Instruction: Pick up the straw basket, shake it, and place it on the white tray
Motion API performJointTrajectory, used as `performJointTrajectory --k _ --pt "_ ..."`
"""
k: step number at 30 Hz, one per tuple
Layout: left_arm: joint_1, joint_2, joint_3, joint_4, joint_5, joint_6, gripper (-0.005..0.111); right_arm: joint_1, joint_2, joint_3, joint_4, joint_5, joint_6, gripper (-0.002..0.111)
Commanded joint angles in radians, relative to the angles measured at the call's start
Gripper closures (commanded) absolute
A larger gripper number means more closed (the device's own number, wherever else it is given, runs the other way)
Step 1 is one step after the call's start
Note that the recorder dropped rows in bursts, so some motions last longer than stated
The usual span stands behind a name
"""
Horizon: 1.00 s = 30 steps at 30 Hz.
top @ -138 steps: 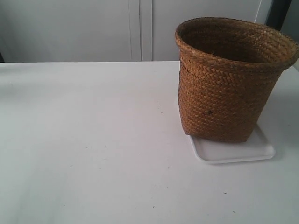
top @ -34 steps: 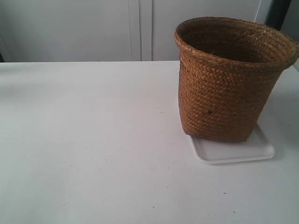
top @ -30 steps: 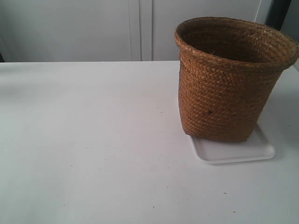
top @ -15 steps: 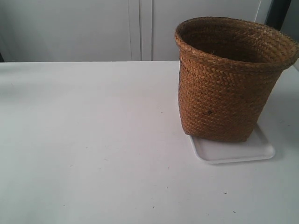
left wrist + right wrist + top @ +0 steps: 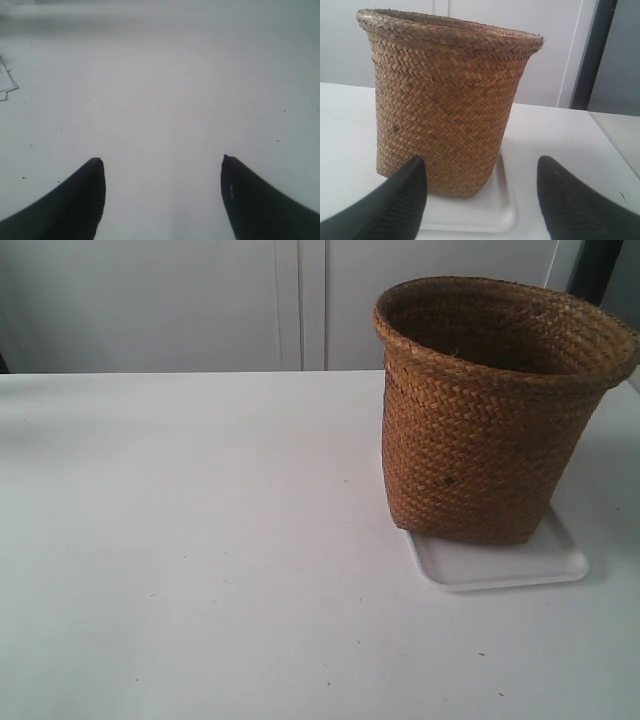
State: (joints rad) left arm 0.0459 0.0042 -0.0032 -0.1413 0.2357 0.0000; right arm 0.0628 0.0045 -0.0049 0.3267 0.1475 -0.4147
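The brown woven straw basket [image 5: 487,410] stands upright on the white tray [image 5: 520,562] at the exterior view's right, covering most of it. No arm shows in the exterior view. In the right wrist view the straw basket [image 5: 445,105] sits on the white tray [image 5: 485,210] a short way ahead of my right gripper [image 5: 480,165], which is open and holds nothing. My left gripper [image 5: 162,162] is open over bare white table, with neither the basket nor the tray in its view.
The white table [image 5: 200,540] stretches to the exterior view's left of the basket. White cabinet doors [image 5: 300,300] stand behind it. A dark vertical frame [image 5: 592,50] rises behind the table in the right wrist view. A small marked outline [image 5: 6,85] lies on the table.
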Motion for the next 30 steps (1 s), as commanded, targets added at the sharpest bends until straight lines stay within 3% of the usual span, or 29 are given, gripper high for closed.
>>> performJointTrajectory --k 1,7,10,30 --pt "0.001 -0.004 0.003 -0.005 0.000 0.000 0.038 -0.005 -0.005 0.005 -0.010 -0.008 -0.010 0.048" --pt "0.001 -0.004 0.003 -0.005 0.000 0.000 0.038 -0.005 -0.005 0.005 -0.016 0.017 -0.001 0.048" --pt "0.001 -0.004 0.003 -0.005 0.000 0.000 0.038 -0.005 -0.005 0.005 0.010 0.242 0.159 0.048" --pt "0.001 -0.004 0.003 -0.005 0.000 0.000 0.038 -0.005 -0.005 0.005 0.010 0.244 0.163 0.048"
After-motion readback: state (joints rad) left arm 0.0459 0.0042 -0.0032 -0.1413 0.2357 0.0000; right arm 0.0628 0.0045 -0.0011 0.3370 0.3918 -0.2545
